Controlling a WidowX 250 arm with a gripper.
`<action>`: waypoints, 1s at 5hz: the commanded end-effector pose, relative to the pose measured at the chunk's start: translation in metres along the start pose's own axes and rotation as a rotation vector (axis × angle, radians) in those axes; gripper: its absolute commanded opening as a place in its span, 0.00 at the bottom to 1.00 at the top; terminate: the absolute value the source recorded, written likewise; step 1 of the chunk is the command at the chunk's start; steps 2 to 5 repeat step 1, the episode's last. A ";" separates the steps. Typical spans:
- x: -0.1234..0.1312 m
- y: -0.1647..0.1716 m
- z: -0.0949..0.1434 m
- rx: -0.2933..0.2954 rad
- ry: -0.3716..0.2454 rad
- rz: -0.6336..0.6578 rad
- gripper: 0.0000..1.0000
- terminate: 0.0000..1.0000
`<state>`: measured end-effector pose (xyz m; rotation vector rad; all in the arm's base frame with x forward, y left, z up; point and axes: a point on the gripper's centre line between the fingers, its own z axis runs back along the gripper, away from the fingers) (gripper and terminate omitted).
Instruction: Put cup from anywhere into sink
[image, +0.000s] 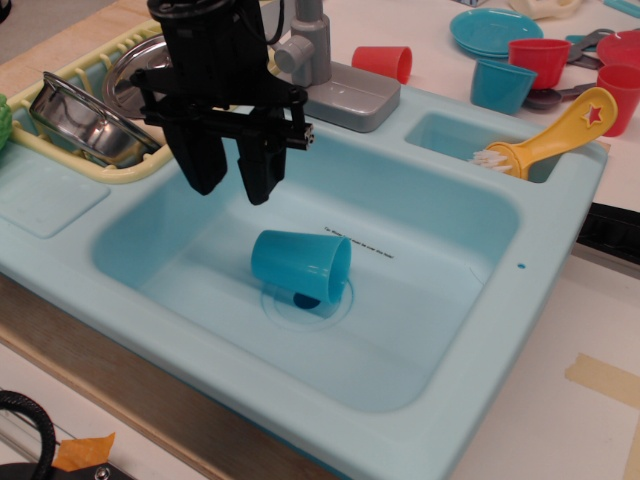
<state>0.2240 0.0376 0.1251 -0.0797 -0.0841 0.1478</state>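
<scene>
Teal-blue cup (298, 264) lies on its side on the floor of the sink (440, 330) basin, right over the drain hole (305, 299), mouth pointing right, base to the left. Nothing holds it. It partly covers the drain.

Black gripper (232, 178) hangs above the basin, up and left of the cup, well clear of it. Jaws stand apart with an open gap between the two fingers, nothing in them.

Judgement: cup is in the main basin, so the task looks done or nearly so. Step in hand is likely the retreat. To do it well: lift straight up, keep the fingers spread, don't dip toward the cup. On its side it can roll on the smooth plastic if knocked. Watch the grey faucet (318, 60) just behind the arm and the basin's back wall when pulling away. No need to stand the cup upright, since the task only asks for it in the sink.

Around: yellow dish rack (120, 165) on the left holds a steel bowl (70, 112) and a metal plate (135, 80). Small side compartment (440, 135) top right holds a yellow dish brush (555, 132). On the table behind: a red cup on its side (383, 62), a squat teal cup (502, 85), more red cups (540, 60), a teal plate (494, 30). Tape strip (603, 378) on the table at right.
</scene>
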 end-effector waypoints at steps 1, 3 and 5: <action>0.002 0.001 0.003 0.000 -0.014 0.004 1.00 1.00; 0.002 0.001 0.003 0.000 -0.014 0.004 1.00 1.00; 0.002 0.001 0.003 0.000 -0.014 0.004 1.00 1.00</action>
